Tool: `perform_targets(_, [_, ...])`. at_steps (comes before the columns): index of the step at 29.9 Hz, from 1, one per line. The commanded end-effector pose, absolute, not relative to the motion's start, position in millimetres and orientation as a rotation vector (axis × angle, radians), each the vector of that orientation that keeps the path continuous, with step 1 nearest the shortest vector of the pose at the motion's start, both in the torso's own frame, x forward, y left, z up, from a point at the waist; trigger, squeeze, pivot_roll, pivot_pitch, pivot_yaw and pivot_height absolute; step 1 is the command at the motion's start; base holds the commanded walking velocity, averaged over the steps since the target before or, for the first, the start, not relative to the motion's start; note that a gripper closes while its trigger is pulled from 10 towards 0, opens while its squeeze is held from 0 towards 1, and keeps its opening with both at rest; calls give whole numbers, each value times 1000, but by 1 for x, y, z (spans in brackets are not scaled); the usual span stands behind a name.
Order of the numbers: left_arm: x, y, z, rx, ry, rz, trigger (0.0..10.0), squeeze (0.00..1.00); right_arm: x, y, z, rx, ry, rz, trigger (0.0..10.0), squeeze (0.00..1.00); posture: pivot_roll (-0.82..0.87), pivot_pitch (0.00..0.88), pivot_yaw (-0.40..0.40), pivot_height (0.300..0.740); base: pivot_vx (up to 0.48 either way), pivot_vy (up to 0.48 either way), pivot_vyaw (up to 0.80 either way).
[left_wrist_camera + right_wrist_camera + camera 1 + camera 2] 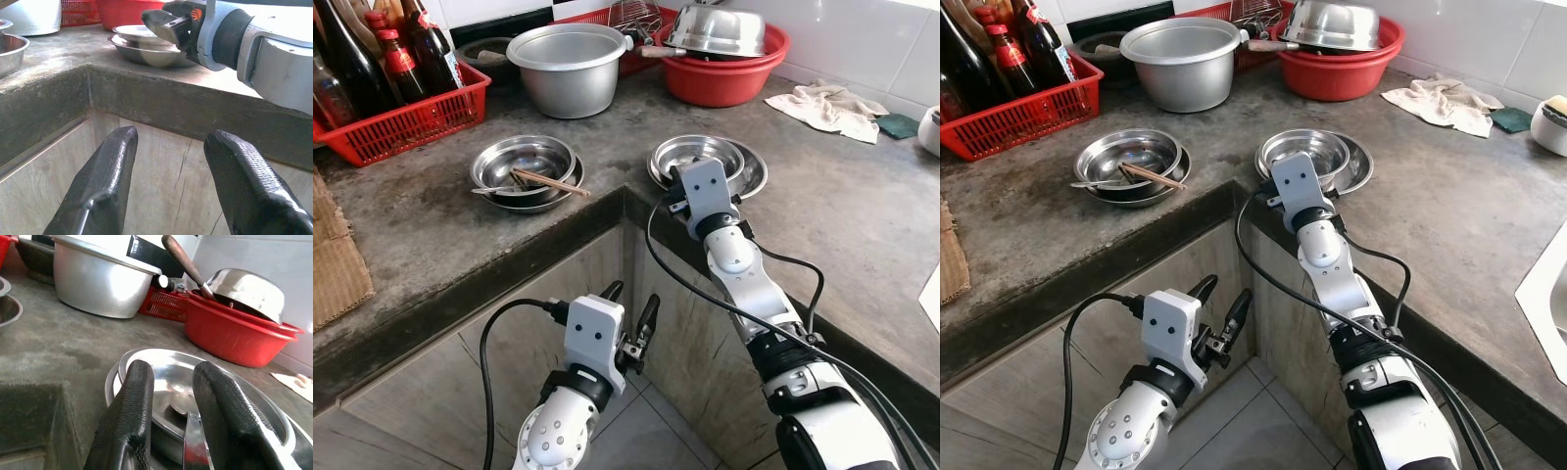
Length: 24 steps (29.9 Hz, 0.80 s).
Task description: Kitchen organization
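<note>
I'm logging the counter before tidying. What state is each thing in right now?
Left gripper: open, low before the cabinet.
Right gripper: open, over the right bowls.
Left bowls: stacked, holding chopsticks.
Big pot: upright.
Red basin: holding an overturned steel bowl.

A grey concrete counter (431, 235) turned a corner before me, white tiled wall (862, 39) behind, pale tiled floor (646, 431) below.
</note>
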<state>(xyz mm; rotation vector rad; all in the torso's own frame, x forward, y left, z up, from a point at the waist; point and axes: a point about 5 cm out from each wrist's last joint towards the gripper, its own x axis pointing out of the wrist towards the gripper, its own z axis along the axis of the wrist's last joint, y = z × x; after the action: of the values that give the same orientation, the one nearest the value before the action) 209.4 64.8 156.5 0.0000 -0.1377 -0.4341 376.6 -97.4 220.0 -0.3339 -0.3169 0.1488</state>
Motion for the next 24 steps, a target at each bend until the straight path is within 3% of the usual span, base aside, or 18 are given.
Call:
perform_targets(1, [210,65,154,9,-128,-425,10000,0,374,-97,223,-348,-344,160,10000,0,107,159,-29,740,0,0,0])
perform_targets(24, [209,66,153,10,-126,-427,10000,0,370,-110,210,-386,-295,146,10000,0,106,150,-26,740,0,0,0])
